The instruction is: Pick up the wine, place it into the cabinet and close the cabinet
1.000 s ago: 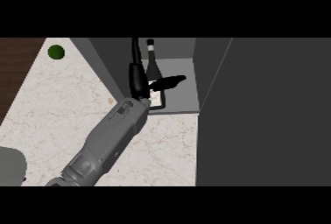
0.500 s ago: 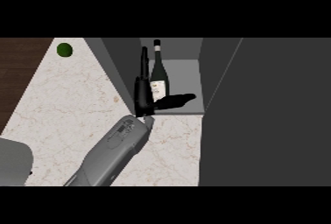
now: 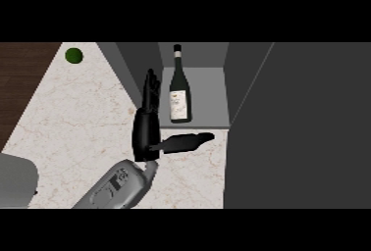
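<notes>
In cabinet (image 3: 210, 93) — wine (image 3: 179, 93) upright, neck up | left hand (image 3: 148, 125) wide, empty

We see the wine (image 3: 179, 93) standing inside the cabinet (image 3: 210, 73), free of any grip. Left hand (image 3: 148, 125) just left of it, fingers straight, thumb out right, not touching. Cabinet door (image 3: 297, 122) open at right. Green lime (image 3: 73, 55) far-left on counter (image 3: 80, 117).

There was one wine bottle (image 3: 179, 93), one cabinet (image 3: 210, 88) with one open door (image 3: 304, 127), one green fruit (image 3: 73, 55), one counter (image 3: 80, 117), and one hand (image 3: 148, 127) in view.
</notes>
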Robot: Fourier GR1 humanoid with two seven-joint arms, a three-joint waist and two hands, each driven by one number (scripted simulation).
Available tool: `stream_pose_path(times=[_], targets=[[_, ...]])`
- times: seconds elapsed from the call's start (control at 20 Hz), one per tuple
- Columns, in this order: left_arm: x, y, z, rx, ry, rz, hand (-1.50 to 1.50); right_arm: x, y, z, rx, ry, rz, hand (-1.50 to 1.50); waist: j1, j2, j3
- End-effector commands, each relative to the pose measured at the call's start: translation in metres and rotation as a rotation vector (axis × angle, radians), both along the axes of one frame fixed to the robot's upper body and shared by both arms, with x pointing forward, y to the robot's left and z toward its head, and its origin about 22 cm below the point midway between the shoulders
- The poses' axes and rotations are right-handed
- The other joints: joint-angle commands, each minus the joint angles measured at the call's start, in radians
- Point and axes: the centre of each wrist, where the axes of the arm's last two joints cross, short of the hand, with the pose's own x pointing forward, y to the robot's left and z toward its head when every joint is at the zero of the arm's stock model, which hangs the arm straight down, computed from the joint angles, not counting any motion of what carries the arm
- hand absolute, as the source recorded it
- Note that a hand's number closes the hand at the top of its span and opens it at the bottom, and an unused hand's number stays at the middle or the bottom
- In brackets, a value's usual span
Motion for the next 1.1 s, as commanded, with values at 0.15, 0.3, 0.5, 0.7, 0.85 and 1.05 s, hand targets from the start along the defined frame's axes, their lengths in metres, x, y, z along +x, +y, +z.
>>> stream_pose_path(times=[0.15,0.3,0.5,0.7,0.85,1.05], targets=[[-0.057,0.028,0.015,-0.001,0.004,-0.06,-1.5,-0.022,0.003,0.033,-0.079,-0.056,-0.008,-1.5,0.002,0.001,0.0],[-0.059,0.056,0.012,0.007,0.009,-0.036,-1.5,-0.033,0.005,0.034,-0.095,-0.061,-0.008,-1.5,-0.009,0.003,0.0],[-0.091,0.073,0.008,-0.014,0.002,-0.112,-1.5,-0.029,0.006,0.041,-0.097,-0.06,0.009,-1.5,-0.004,0.004,-0.001],[-0.095,0.104,0.026,-0.029,-0.006,-0.213,-1.5,-0.013,-0.003,0.019,-0.234,-0.021,0.141,1.5,-0.002,0.003,-0.001],[-0.106,0.122,0.026,-0.024,0.001,-0.258,1.5,-0.011,-0.005,0.039,-0.299,-0.067,0.226,1.5,0.006,0.004,-0.002],[-0.108,0.137,0.036,-0.029,-0.002,-0.265,1.5,-0.019,-0.006,0.03,-0.351,-0.057,0.263,1.5,-0.011,0.004,0.0]])
